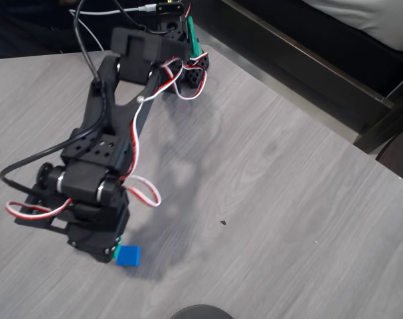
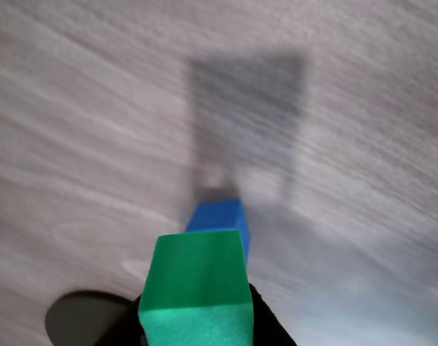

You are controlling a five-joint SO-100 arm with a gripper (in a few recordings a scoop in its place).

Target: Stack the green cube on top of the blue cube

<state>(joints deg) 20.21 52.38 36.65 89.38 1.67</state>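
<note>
In the wrist view the green cube (image 2: 197,288) sits large at the bottom, and my gripper (image 2: 197,324) is shut on it, with black fingers (image 2: 270,328) showing at its sides. The blue cube (image 2: 220,218) rests on the table just beyond it, its near part covered by the green cube. Seen from overhead, my gripper (image 1: 111,248) hangs near the table's front edge, right beside the blue cube (image 1: 129,256). Only a sliver of the green cube (image 1: 119,241) peeks out under the arm there.
The grey wood-grain table (image 1: 267,199) stretches to the right of the arm. A dark round object (image 1: 201,311) lies at the front edge, seen also as a dark round object (image 2: 78,317) in the wrist view. The arm's base (image 1: 188,60) stands at the back.
</note>
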